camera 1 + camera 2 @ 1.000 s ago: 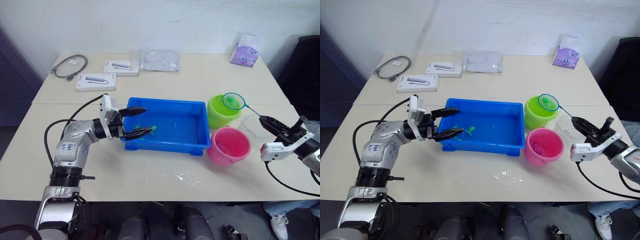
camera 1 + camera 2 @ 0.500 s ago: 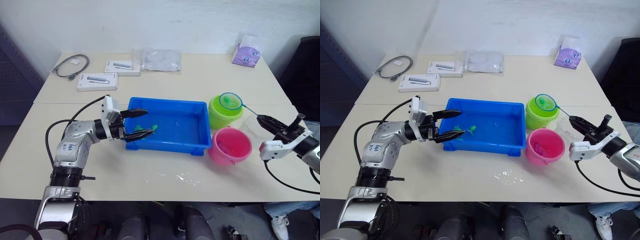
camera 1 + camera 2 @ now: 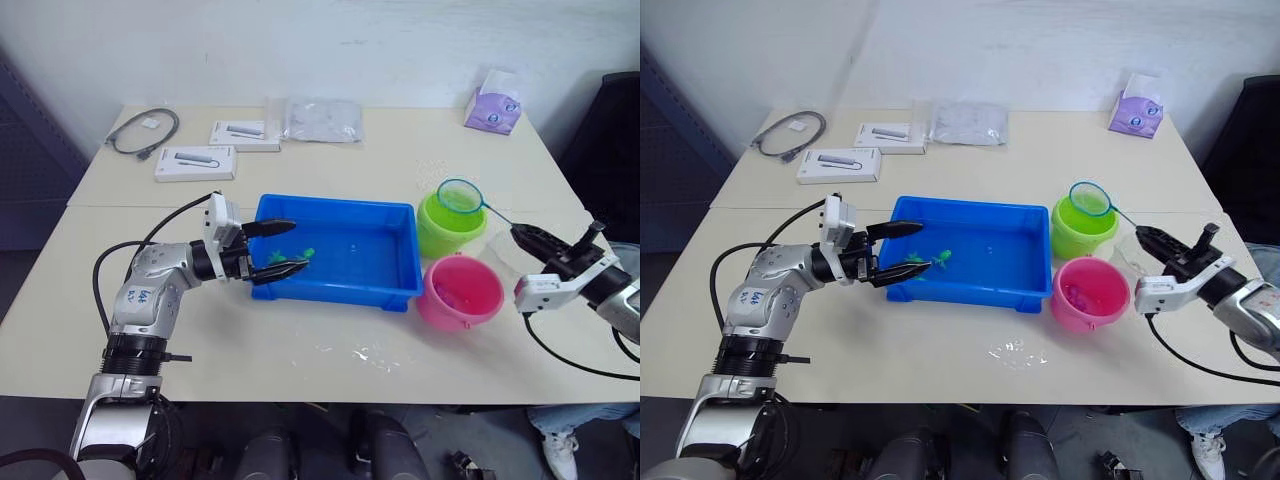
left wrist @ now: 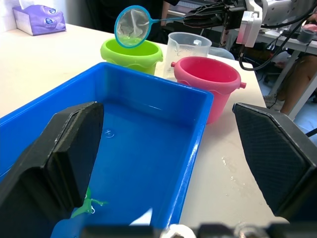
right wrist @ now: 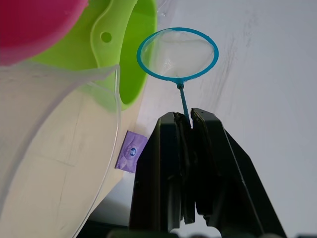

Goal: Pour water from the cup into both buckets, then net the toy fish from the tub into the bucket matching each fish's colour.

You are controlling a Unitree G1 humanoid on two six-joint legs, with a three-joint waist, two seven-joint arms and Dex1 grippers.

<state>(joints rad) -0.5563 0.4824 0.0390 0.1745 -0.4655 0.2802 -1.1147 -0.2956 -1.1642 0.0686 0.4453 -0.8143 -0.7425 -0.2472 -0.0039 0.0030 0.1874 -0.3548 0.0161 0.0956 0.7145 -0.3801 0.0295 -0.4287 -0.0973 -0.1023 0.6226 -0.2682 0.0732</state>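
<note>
Mid-netting, pour step looks finished. Right gripper (image 3: 1146, 234) is clamped on the thin handle of the net (image 3: 1091, 199), hoop held up over the rim of the green bucket (image 3: 1081, 229). Mesh reads empty in the right wrist view, so my guess is a green fish just got tipped in, though I can't confirm what's inside that bucket

Pink bucket (image 3: 1090, 293) sits just beside the green one, near the tub's right end, with small dark-pink shapes inside, probably fish already sorted. Cup (image 4: 190, 47) stands upright to the right of the two buckets, near the right gripper; can't tell whether any water is left in it

Left gripper (image 3: 283, 247) is spread wide and holds nothing, fingertips hovering over the left end of the blue tub (image 3: 396, 281)

Left to do: at least one green fish (image 3: 943, 258) lies in the tub near the left gripper, maybe a second beside it. No pink fish spotted in the tub. Some water is spilled on the table (image 3: 1012, 352) in front of the tub
</note>
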